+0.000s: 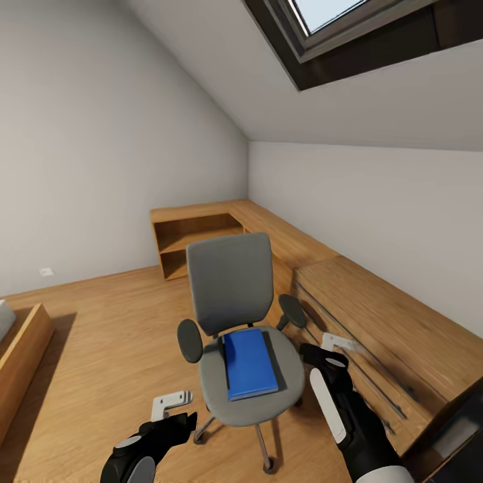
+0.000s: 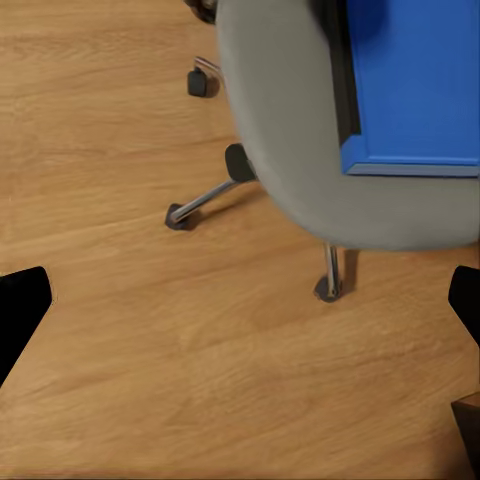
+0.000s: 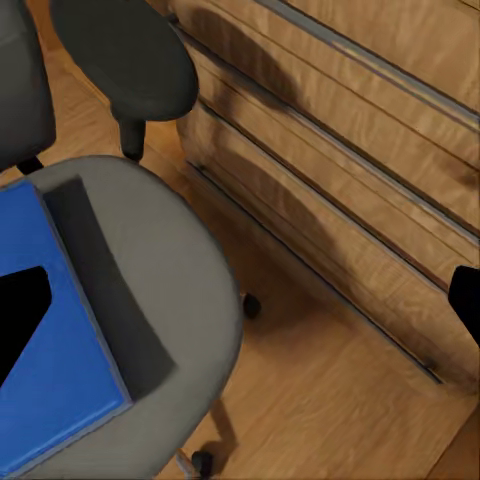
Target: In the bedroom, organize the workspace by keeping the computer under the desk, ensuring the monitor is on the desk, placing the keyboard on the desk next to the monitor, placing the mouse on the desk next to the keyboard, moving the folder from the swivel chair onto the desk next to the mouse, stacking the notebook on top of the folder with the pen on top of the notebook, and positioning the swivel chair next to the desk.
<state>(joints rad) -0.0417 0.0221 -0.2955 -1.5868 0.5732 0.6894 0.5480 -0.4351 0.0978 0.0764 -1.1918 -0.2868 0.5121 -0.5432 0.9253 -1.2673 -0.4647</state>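
Left pincer [image 1: 176,404]: hovers low over the plank floor [image 1: 100,335] in front of the swivel chair [image 1: 231,282], fingers spread apart, holding nothing.
Right pincer [image 1: 333,349]: beside the seat's right edge, near the black armrest [image 1: 292,310]; fingers apart and empty.
Folder [image 1: 249,363]: bright blue, lying flat on the grey seat, a dark strip along its right side; neither pincer touches it.
Handling, as a judgement: stiff, thin and light, probably smooth; flush on soft upholstery, so the near edge, which sits close to the seat front, looks the best place to pinch.
Surroundings: low wooden cabinets [image 1: 376,315] run along the right wall under a skylight [image 1: 335,20].
Hard to make out: what the dark strip beside the folder is; a dark corner at lower right is cut off.
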